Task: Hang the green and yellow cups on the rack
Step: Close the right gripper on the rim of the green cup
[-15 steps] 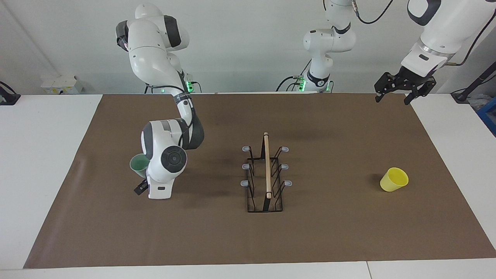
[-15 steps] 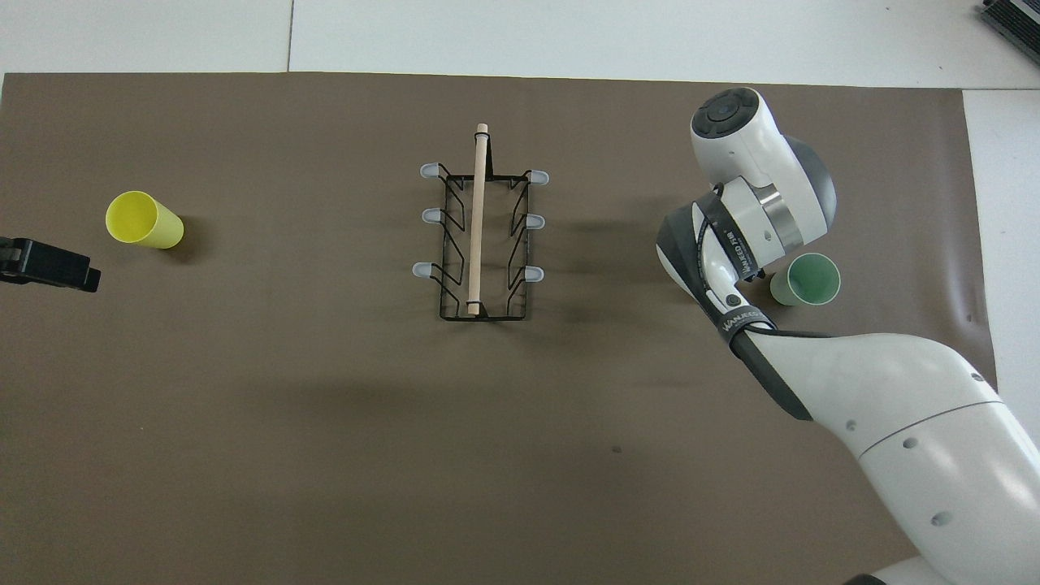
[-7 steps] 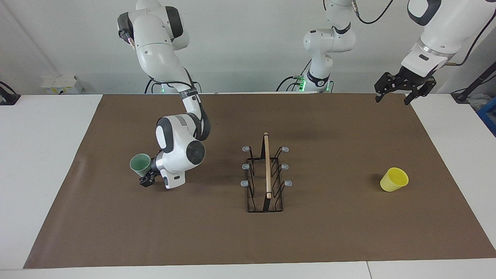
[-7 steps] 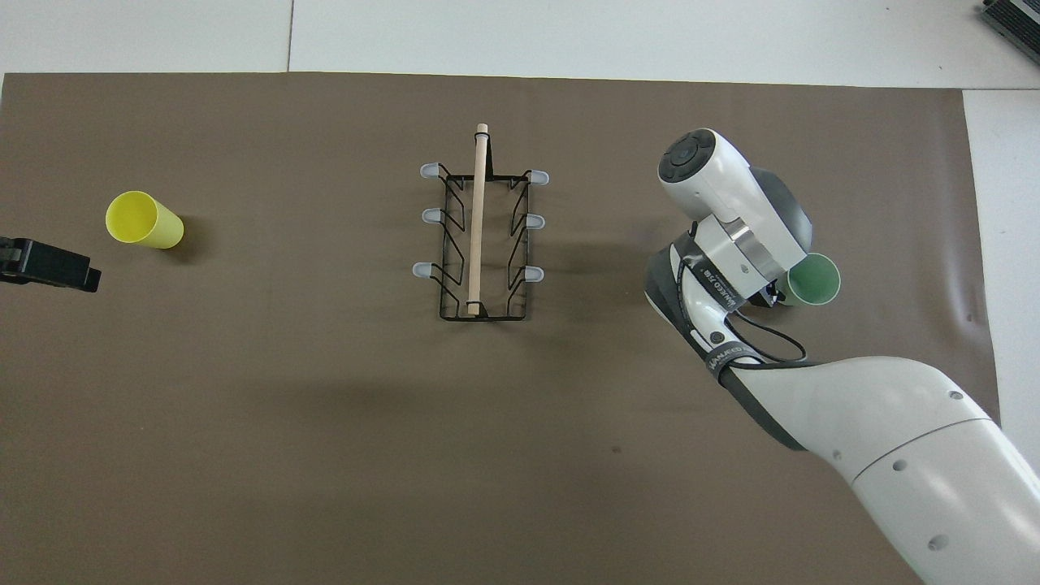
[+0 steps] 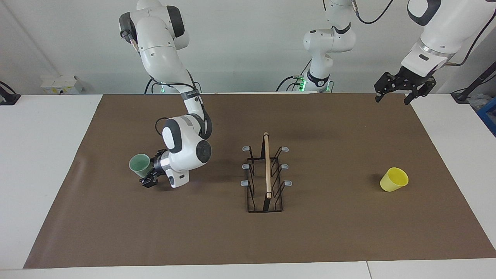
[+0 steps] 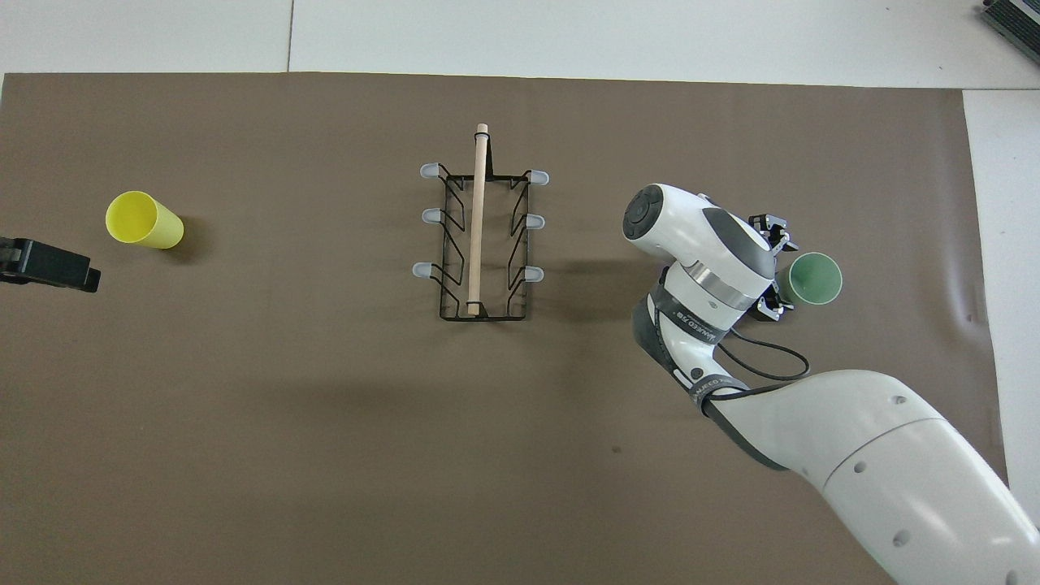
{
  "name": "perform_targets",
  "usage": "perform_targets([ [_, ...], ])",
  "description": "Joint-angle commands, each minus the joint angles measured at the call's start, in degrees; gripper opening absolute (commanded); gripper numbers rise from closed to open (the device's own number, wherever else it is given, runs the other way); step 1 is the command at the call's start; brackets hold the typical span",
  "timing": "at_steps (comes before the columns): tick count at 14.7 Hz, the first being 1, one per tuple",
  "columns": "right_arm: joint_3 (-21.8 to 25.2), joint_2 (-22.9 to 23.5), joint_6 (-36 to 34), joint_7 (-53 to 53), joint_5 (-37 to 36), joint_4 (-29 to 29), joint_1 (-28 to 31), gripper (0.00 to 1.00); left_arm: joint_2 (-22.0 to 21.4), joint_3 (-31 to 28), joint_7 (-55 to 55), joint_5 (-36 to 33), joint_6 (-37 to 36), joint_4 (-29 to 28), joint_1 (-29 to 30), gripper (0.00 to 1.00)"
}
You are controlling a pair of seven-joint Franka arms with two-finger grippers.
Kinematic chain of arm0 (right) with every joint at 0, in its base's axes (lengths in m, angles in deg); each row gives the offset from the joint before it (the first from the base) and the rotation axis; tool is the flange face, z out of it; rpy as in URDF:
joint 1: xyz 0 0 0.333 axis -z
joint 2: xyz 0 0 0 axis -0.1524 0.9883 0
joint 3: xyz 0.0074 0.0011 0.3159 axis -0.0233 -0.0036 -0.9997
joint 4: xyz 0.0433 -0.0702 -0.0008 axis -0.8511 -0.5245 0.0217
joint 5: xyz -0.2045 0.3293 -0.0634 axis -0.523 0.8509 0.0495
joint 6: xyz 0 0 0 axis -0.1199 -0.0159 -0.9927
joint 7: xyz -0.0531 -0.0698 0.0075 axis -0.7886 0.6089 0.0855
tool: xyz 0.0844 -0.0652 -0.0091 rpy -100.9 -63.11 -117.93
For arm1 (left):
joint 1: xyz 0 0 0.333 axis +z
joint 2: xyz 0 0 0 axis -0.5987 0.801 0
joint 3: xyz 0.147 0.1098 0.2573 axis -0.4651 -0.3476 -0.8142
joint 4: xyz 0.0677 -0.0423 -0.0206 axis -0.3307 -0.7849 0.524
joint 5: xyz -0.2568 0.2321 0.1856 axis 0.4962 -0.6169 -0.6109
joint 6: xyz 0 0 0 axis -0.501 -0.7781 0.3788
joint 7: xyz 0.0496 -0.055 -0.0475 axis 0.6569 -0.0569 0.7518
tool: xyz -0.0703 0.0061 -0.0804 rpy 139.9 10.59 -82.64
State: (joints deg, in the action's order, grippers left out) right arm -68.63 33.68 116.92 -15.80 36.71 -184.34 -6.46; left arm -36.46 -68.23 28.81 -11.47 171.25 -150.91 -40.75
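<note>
The green cup (image 5: 140,164) stands upright on the tabletop (image 5: 217,236) toward the right arm's end, well apart from the rack (image 5: 266,174) at the middle. The right gripper (image 5: 150,173) is brought in low and sideways at the cup's wall; its jaws are seen spread wide, one on each side of the cup's lower body, with nothing yet clamped. The yellow cup (image 5: 394,179) is left upright toward the left arm's end, and the left gripper (image 5: 403,91) is held raised over the mat's corner, waiting, its jaws parted and empty.

The step in hand is judged to be the grasp of the green cup. For it to be done well, the cup's wall should be centred between the jaws before they are closed, and light pressure is advised, since a thin tapered cup may be squeezed out or tipped. The wall should be gripped so that the mouth is left free, because the cup must later be turned mouth-down over a grey-tipped peg (image 5: 245,183).
</note>
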Motion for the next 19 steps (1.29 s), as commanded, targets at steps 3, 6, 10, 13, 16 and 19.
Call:
perform_targets([
  [3,-0.2,-1.9,-1.3,0.5,-5.1,-4.7,-0.9,0.99,-1.1,0.2,0.5,0.1,-0.6,-0.9,0.3,1.0],
  [6,-0.1,-1.9,-1.3,0.6,-7.3,-5.0,-0.5,0.99,-1.1,0.2,0.5,0.1,-0.6,-0.9,0.3,1.0],
  [10,-0.1,-2.9,-0.8,0.3,-10.3,-8.2,-0.4,0.99,-1.1,0.2,0.5,0.1,-0.6,-0.9,0.3,1.0],
  [13,-0.2,-3.0,-0.7,1.0,-11.3,-8.5,-0.1,0.63,-1.1,0.3,0.5,0.1,-0.6,-0.9,0.3,1.0],
  [16,-0.2,-3.0,-1.3,2.3,-11.3,-7.7,-0.2,0.0,-1.1,0.3,0.5,0.1,-0.6,-0.9,0.3,1.0],
  [19,-0.2,-3.0,-3.3,2.2,-10.2,-4.3,-1.4,0.0,-1.1,0.3,0.5,0.1,-0.6,-0.9,0.3,1.0],
])
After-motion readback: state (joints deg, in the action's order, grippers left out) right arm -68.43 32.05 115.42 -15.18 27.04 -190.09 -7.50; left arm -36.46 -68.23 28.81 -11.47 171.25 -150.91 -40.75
